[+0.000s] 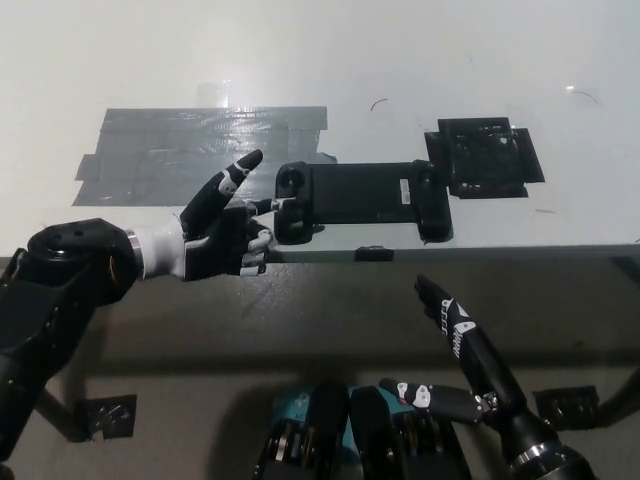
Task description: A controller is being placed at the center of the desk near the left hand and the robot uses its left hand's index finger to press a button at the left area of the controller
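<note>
A black controller (362,198) lies flat on the white desk (400,60), near the front edge at the middle. My white left hand (222,228) reaches in from the left. One extended finger has its tip at the left end of the controller, by the round stick (291,181). Its thumb points up and away, and the other fingers are curled in. Whether the tip is pressing a button cannot be told. My black right hand (458,345) rests low at the bottom right, below the desk edge, with fingers apart and holding nothing.
A large patch of grey tape (200,150) covers the desk behind my left hand. A black square pad (484,157) lies to the right of the controller. A small black tab (373,254) sits on the desk's front edge.
</note>
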Available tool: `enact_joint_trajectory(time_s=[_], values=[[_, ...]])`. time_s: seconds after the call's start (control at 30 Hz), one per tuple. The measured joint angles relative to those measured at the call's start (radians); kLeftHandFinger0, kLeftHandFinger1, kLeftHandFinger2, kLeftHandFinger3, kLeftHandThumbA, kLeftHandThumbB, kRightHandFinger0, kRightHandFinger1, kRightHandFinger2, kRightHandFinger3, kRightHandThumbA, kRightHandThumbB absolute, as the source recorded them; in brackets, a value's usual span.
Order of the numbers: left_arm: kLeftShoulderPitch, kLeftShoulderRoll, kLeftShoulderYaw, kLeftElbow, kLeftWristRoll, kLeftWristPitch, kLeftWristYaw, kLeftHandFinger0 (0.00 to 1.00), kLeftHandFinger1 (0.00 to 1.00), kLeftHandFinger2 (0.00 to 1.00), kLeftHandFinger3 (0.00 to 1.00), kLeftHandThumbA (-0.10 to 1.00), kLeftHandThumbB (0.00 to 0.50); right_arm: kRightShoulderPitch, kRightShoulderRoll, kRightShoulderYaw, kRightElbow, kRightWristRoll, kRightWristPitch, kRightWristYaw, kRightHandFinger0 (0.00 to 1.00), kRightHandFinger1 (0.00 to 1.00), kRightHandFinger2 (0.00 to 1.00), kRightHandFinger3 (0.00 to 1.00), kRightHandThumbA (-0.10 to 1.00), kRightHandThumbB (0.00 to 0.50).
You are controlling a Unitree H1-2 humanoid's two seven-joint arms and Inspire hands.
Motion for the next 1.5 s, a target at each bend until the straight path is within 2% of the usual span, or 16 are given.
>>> enact_joint_trajectory(time_s=[0.1,0.5,0.73,1.07,1.2,1.5], values=[[0.0,0.0,0.006,0.0,-0.026,0.006,0.015,0.0,0.0,0.07,1.0,1.0,0.456,0.0,0.0,0.0,0.0,-0.003,0.0,0.001,1.0,1.0,1.0,1.0,0.92,0.287],[0.0,0.0,0.025,0.0,-0.069,0.01,0.091,0.0,0.0,0.14,1.0,1.0,0.435,-0.005,0.0,0.0,-0.001,-0.009,0.0,0.006,1.0,1.0,1.0,1.0,0.92,0.283],[0.0,0.0,0.023,-0.009,-0.074,0.011,0.118,0.0,0.0,0.12,1.0,1.0,0.429,-0.01,0.0,0.0,-0.001,-0.01,0.0,0.007,1.0,1.0,1.0,1.0,0.93,0.289],[0.003,0.0,0.004,-0.012,-0.066,0.012,0.125,0.0,0.0,0.03,1.0,1.0,0.401,-0.023,0.0,-0.001,0.0,-0.01,0.0,0.007,1.0,1.0,1.0,1.0,0.92,0.282],[0.006,0.0,0.0,-0.012,-0.056,0.012,0.125,0.0,0.0,0.05,1.0,1.0,0.389,-0.026,0.0,-0.001,0.0,-0.01,0.0,0.007,1.0,1.0,1.0,1.0,0.92,0.281],[0.024,0.0,-0.011,-0.006,-0.025,0.012,0.125,0.0,0.0,0.08,1.0,1.0,0.399,-0.027,0.0,-0.001,0.0,-0.01,0.0,0.008,1.0,1.0,1.0,1.0,0.92,0.279]])
